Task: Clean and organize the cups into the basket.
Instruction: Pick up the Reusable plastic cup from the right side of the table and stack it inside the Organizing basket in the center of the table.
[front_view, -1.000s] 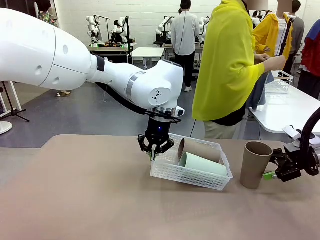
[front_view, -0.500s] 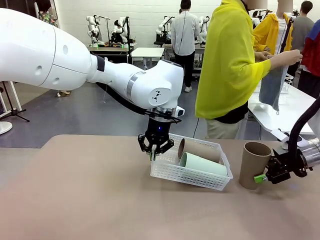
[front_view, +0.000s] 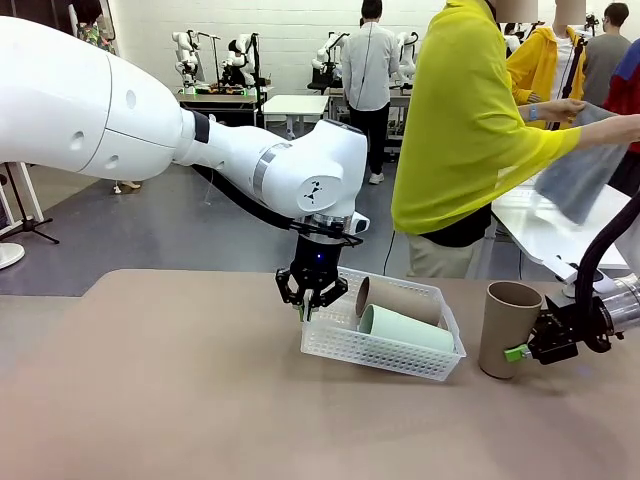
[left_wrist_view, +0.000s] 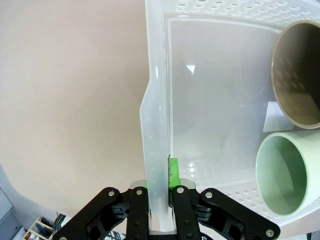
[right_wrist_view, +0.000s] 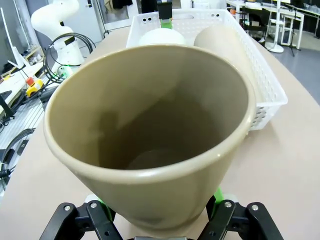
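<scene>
- Right wrist view: right gripper (right_wrist_view: 160, 212) straddles the upright brown cup (right_wrist_view: 150, 125) low on its wall. Green pads look to be touching on both sides.
- That cup stands on the table (front_view: 150, 380), just beside the basket (front_view: 385, 352), near its right end.
- Handling guess: light, stiff, matte, fair friction. The taper can squirt it upward if squeezed hard, so grip low to mid and moderately.
- Inside the basket, a mint cup (front_view: 405, 327) and a second brown cup (front_view: 400, 297) lie on their sides, touching. They lie toward the right end, leaving clear floor at the left end.
- Left gripper (left_wrist_view: 159, 192) is pinched on the basket's thin wall at its left end. That wall is probably flexible.
- A person (front_view: 460, 130) stands beyond the table, turned away, hands well apart from it.
</scene>
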